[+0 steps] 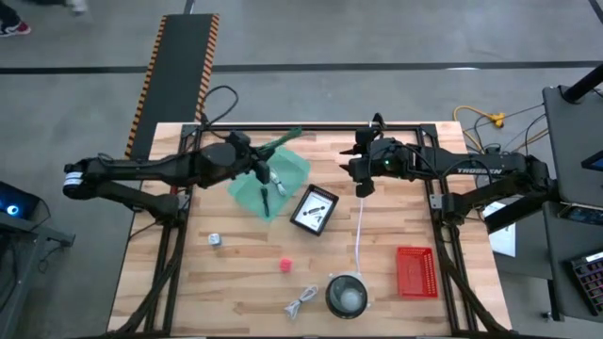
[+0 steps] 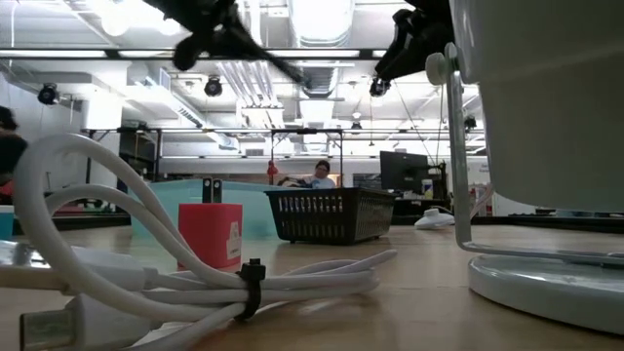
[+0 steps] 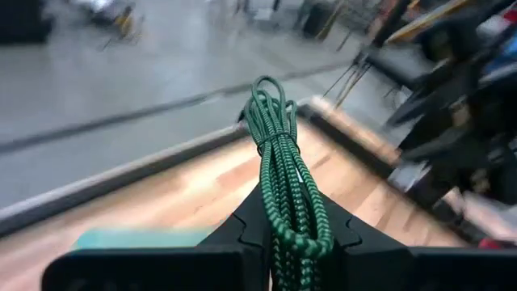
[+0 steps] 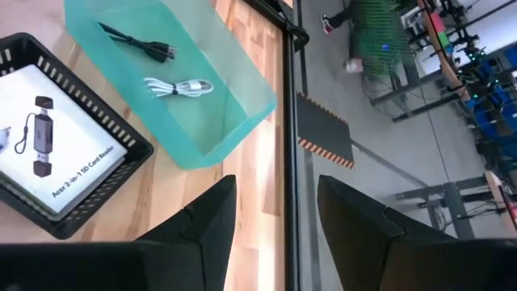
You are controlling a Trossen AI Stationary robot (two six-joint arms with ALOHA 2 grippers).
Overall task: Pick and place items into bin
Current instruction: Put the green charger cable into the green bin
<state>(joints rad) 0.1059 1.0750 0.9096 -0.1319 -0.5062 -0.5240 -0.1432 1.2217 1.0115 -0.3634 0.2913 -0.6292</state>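
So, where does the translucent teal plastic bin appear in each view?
High view: the translucent teal plastic bin lies upper centre, under the left gripper.
Low view: a pale teal band at middle left, behind the red block.
Left wrist view: only a teal edge at lower left.
Right wrist view: upper left, holding two cables.
Shared landmark: the black mesh basket beside the bin.

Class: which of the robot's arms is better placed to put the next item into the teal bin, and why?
Left. Its hand is shut on the green coiled cord directly above the teal bin; the right hand is open, empty and beside it.
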